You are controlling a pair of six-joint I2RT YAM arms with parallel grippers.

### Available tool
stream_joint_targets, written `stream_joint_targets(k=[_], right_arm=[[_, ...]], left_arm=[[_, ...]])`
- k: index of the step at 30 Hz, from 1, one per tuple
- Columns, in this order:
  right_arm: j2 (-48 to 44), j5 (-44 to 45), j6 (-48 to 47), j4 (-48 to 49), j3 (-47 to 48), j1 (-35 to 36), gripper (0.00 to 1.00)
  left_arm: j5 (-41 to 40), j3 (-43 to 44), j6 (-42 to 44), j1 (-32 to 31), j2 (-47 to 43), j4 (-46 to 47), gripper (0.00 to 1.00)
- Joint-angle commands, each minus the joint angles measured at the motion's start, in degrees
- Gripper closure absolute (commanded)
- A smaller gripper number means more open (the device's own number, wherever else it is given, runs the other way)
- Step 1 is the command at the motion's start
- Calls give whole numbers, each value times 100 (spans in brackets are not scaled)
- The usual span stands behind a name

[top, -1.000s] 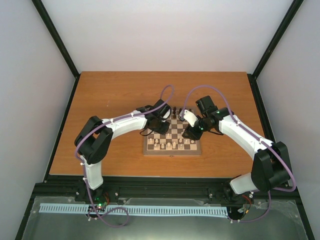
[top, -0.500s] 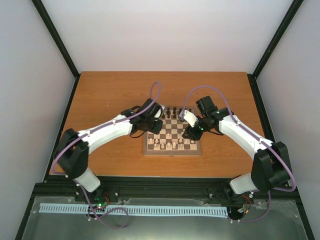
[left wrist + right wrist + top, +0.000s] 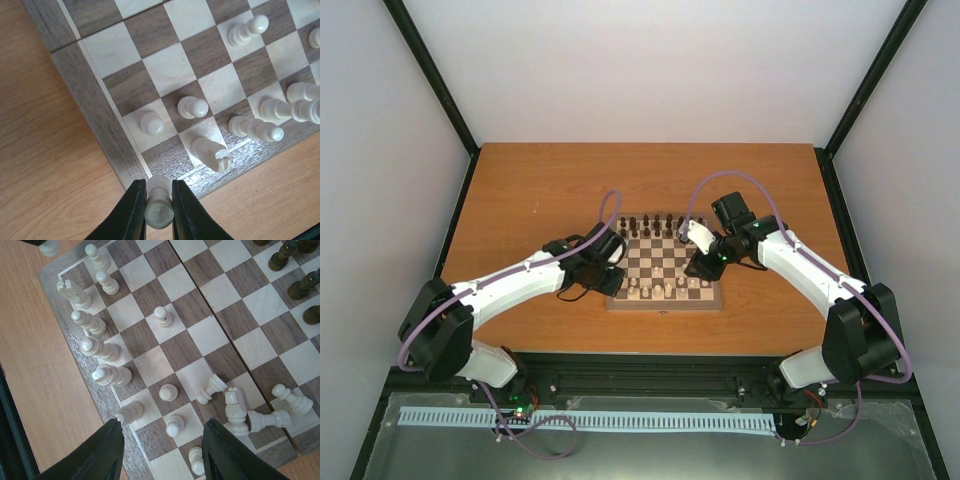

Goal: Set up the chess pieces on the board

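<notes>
Board (image 3: 665, 303) lying mid-table (image 3: 540, 190), partly set: cream pieces (image 3: 95, 347) standing along the near rows, dark pieces (image 3: 280, 257) lining the far side.
Left gripper (image 3: 159, 200) is clenching a cream rook (image 3: 159, 215) at the board's near-left corner, over the border. Right gripper (image 3: 165, 450) is hanging released above the board's right half, where several toppled pieces (image 3: 235, 412) are lying near the border.

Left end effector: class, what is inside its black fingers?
A small cream turned wooden chess piece, clamped. Its rounded top shows; the fingers cover its sides and it hides whatever lies beneath.
</notes>
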Motion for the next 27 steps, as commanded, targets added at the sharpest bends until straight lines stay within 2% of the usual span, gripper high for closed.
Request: stream_joint_targets(k=[1, 27], right_arm=[[-21, -62, -53, -27, -31, -56, 55], [16, -61, -69, -43, -37, -58, 55]], left_arm=[[312, -35, -92, -26, 109, 154, 85], [515, -61, -95, -24, 717, 420, 82]])
